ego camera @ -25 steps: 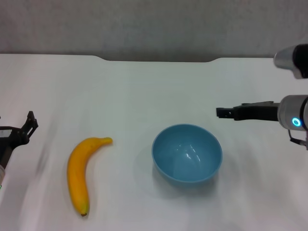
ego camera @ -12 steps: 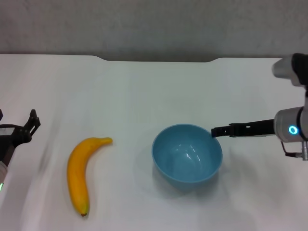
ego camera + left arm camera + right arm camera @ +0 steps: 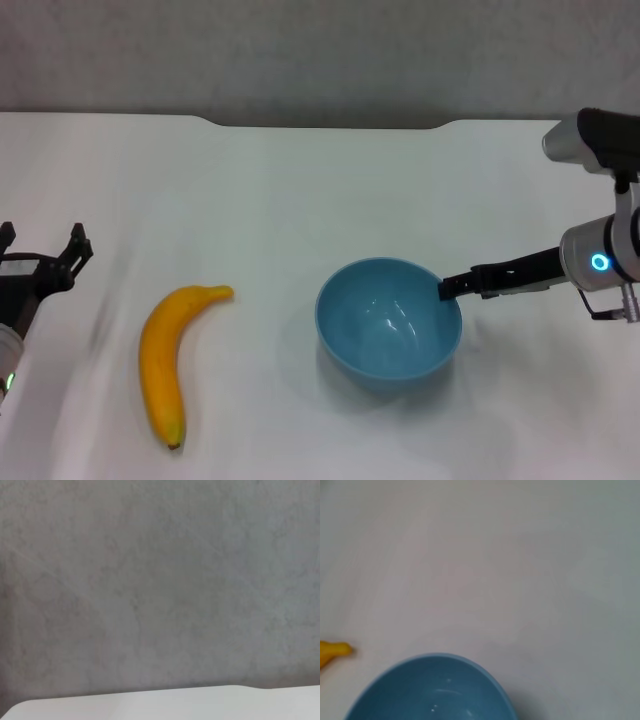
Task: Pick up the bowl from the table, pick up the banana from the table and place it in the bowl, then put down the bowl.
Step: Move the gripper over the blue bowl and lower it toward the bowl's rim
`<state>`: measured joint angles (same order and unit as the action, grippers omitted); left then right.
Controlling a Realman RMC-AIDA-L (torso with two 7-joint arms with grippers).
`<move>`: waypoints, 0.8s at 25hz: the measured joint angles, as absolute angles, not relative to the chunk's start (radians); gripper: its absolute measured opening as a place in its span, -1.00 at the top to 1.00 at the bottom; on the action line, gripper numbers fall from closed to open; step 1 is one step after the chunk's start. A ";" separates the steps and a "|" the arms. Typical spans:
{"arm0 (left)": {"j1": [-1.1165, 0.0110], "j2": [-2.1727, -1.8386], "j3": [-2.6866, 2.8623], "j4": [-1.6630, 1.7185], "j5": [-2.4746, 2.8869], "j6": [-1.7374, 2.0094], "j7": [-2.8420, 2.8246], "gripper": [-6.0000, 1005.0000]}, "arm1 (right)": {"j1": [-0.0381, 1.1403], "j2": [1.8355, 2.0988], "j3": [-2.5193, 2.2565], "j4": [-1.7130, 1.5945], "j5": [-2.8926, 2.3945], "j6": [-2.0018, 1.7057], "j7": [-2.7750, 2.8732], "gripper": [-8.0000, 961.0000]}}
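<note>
The light-blue bowl (image 3: 388, 318) stands upright on the white table (image 3: 300, 190), right of centre. It also fills the lower part of the right wrist view (image 3: 432, 690). The yellow banana (image 3: 165, 360) lies on the table left of the bowl, stem toward the bowl; its stem tip shows in the right wrist view (image 3: 332, 651). My right gripper (image 3: 450, 288) reaches in from the right and its tip is at the bowl's right rim. My left gripper (image 3: 45, 255) is open and empty above the table at the far left, apart from the banana.
The table's far edge has a shallow notch (image 3: 325, 124) with a grey wall behind it. The left wrist view shows only that wall and a strip of tabletop (image 3: 150, 705).
My right gripper has moved down and left, from above the table beside the bowl to the bowl's right rim. My left gripper has shifted slightly. Bowl and banana have not moved.
</note>
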<state>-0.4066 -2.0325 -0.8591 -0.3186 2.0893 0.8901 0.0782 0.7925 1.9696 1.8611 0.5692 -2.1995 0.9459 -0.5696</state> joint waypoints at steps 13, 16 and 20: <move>-0.418 -2.033 -0.859 -0.321 2.088 0.888 0.078 -0.80 | 0.828 2.015 1.855 0.499 -2.220 0.886 -0.611 -0.46; -0.418 -2.032 -0.859 -0.321 2.088 0.888 0.078 -0.81 | 0.845 2.016 1.835 0.466 -2.220 0.863 -0.612 -0.44; -0.419 -2.032 -0.859 -0.322 2.088 0.888 0.078 -0.81 | 0.849 2.018 1.808 0.462 -2.218 0.837 -0.614 -0.42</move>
<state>-0.4192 -2.0325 -0.8589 -0.3218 2.0878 0.8881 0.0782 0.8491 2.0181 1.8081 0.4623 -2.2180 0.8367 -0.6139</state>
